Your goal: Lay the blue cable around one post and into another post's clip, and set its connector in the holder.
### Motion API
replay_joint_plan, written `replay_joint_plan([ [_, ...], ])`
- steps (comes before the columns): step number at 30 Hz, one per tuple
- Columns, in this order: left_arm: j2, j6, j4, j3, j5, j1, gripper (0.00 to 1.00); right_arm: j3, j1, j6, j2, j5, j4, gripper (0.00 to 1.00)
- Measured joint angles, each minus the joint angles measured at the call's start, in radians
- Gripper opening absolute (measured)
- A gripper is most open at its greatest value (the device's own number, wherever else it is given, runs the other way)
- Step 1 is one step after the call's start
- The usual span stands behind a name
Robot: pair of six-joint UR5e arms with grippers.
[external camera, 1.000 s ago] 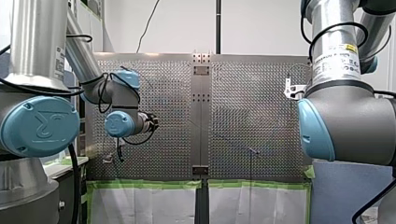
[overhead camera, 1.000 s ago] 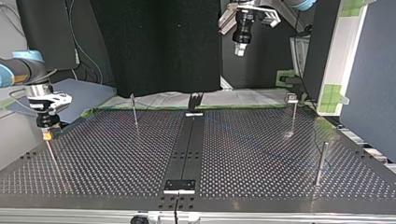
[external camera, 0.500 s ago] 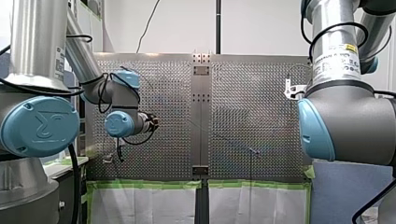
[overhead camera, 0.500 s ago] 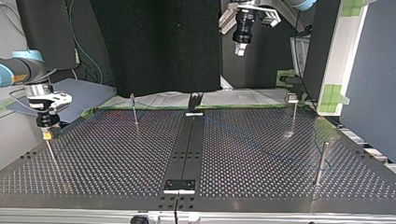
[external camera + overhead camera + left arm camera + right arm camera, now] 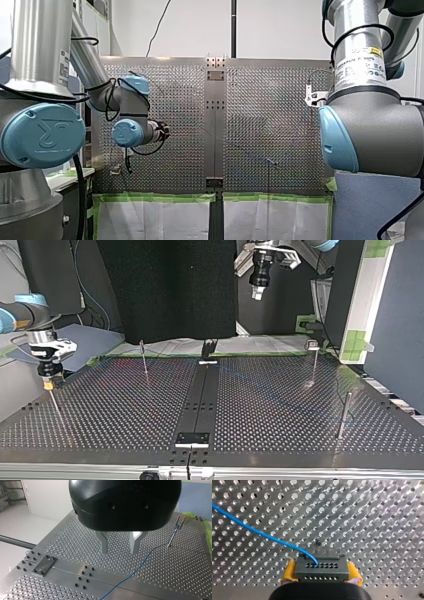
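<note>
In the right wrist view a dark grey connector (image 5: 322, 569) sits between my right gripper's (image 5: 321, 578) yellow pads (image 5: 289, 571), which press on its two sides. The blue cable (image 5: 262, 535) runs from the connector's face out over the perforated table. In the top view my right gripper (image 5: 48, 385) hangs at the left edge, right above a thin post (image 5: 54, 404). My left gripper (image 5: 119, 552) is open and holds nothing, high above the table (image 5: 256, 292). Under it the blue cable (image 5: 140, 566) runs to a clip post (image 5: 176, 528).
A clip post (image 5: 144, 360) stands at the back left of the top view and another (image 5: 314, 362) at the back right. There is a plain post (image 5: 344, 415) at the right. A black fixture (image 5: 209, 347) is at the centre strip's far end, a plate (image 5: 192, 438) at its near end.
My right gripper has shifted very slightly towards the top view's left. My left arm and the posts have not moved.
</note>
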Motion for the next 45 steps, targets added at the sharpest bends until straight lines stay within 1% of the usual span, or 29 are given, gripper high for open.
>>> replay_joint_plan([
  [10,0.0,0.0,0.002,0.0,0.001,0.004,1.0,-0.001,0.007,0.0,-0.001,0.002,-0.006,0.94],
  [11,0.0,0.0,0.002,0.0,0.001,0.005,1.0,-0.001,0.008,-0.001,-0.001,0.002,-0.007,0.96],
  [15,0.0,0.0,0.0,0.0,0.001,0.006,1.0,0.0,0.008,-0.002,-0.001,0.002,-0.007,0.96],
  [16,0.0,0.0,0.0,0.0,0.001,0.006,1.0,0.0,0.009,-0.002,-0.001,0.003,-0.006,0.99],
  [24,0.0,0.0,-0.001,-0.001,0.001,0.006,1.0,0.0,0.009,-0.004,-0.001,0.013,0.0,0.99],
  [45,0.0,0.0,-0.001,-0.002,0.0,0.006,1.0,0.0,0.01,-0.004,-0.001,0.018,0.001,0.99],
])
